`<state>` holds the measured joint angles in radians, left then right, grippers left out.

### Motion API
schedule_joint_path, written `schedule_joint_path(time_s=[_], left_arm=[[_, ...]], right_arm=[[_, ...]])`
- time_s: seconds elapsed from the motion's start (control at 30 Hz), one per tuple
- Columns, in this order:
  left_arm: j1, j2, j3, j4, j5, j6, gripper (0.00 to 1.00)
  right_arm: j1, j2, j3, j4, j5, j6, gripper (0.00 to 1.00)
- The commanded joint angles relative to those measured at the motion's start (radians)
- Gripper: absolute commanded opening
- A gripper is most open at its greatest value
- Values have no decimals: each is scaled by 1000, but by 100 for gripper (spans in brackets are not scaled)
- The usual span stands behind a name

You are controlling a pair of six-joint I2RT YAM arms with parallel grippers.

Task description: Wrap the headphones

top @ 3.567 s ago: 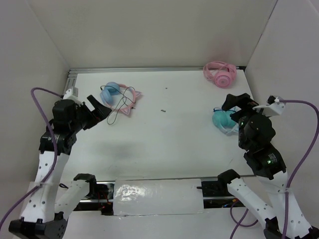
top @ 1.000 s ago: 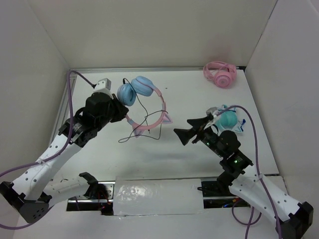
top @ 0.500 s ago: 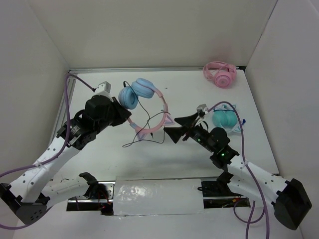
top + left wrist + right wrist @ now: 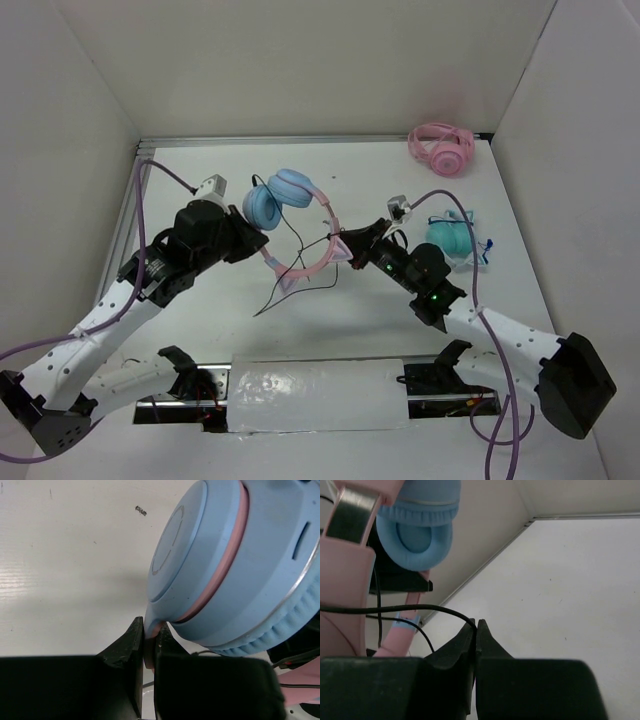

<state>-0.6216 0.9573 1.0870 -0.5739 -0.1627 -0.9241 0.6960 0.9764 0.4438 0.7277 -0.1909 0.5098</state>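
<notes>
The headphones (image 4: 288, 188) hang above the table (image 4: 380, 180), their long axis diagonal: blue cups far-left, pink band near-right. The left gripper (image 4: 148, 632) is clamped on the band's end under one cup (seen from its wrist view and the top view). The right gripper (image 4: 474, 626), beside the band, pinches the black cable (image 4: 410, 609).

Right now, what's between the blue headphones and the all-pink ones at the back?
Nothing but bare table between the headphones and the pink headphones; the top view shows it.
</notes>
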Motion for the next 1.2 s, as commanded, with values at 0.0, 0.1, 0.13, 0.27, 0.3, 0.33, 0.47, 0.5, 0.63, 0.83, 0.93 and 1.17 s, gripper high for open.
schedule_joint_path(time_s=[0.0, 0.1, 0.13, 0.27, 0.3, 0.33, 0.47, 0.5, 0.63, 0.83, 0.93, 1.17], left_arm=[[-7, -37, 8, 86, 12, -41, 0], [-6, -20, 7, -6, -93, -103, 0], [-4, -11, 4, -86, -127, -166, 0], [5, 8, -47, -204, -238, -292, 0], [8, 9, -59, -211, -251, -309, 0], [16, 12, -65, -218, -251, -327, 0], [43, 38, -91, -218, -242, -340, 0], [51, 55, -90, -233, -247, -349, 0], [112, 96, -70, -331, -253, -424, 0], [169, 107, -105, -287, -233, -317, 0], [171, 95, -124, -163, -190, -123, 0], [169, 25, -134, 20, -83, 146, 0]], right_arm=[[-6, -45, 27, -11, 146, 55, 0], [-26, -175, 52, -209, 336, 47, 0], [-29, -252, 71, -255, 419, 17, 0], [-35, -433, 105, -489, 627, -20, 0], [-36, -487, 128, -529, 660, -30, 0], [-36, -511, 142, -565, 689, -30, 0], [-39, -600, 214, -755, 754, -25, 0], [-39, -634, 234, -777, 765, -21, 0], [-41, -671, 308, -949, 951, 48, 0], [-43, -538, 455, -1250, 1246, 213, 0], [-43, -414, 498, -1297, 1246, 225, 3], [-110, -135, 480, -1205, 951, 87, 15]])
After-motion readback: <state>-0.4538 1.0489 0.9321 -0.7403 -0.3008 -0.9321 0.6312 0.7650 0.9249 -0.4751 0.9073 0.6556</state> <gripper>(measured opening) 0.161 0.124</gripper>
